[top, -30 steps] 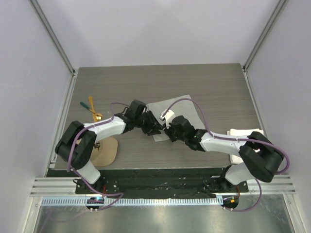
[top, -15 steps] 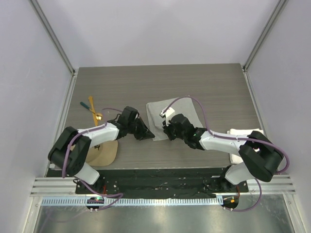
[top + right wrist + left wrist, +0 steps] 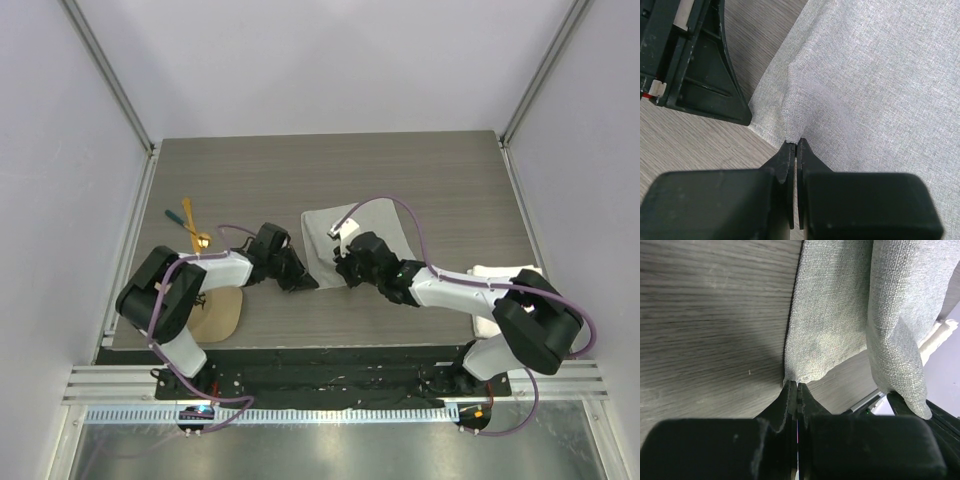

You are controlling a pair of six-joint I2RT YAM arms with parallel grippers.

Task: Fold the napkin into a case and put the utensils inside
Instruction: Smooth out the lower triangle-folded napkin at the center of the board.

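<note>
We clamp the left gripper (image 3: 796,390) and right gripper (image 3: 796,147) tight on the near edge of the napkin (image 3: 318,240), mid-way across the table (image 3: 250,170), ready to fold it; the utensils (image 3: 190,228) lie apart, leftward.

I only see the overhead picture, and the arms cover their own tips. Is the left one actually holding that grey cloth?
Observer: Yes. Its wrist view shows the left gripper shut on a near corner of the napkin.
Operator: And the right one?
Observer: The right gripper is shut too, pinching up a small ridge of cloth near the edge.
Operator: Is the cloth lying flat?
Observer: Not wholly; the left wrist view shows a flap lifted off the table.
</note>
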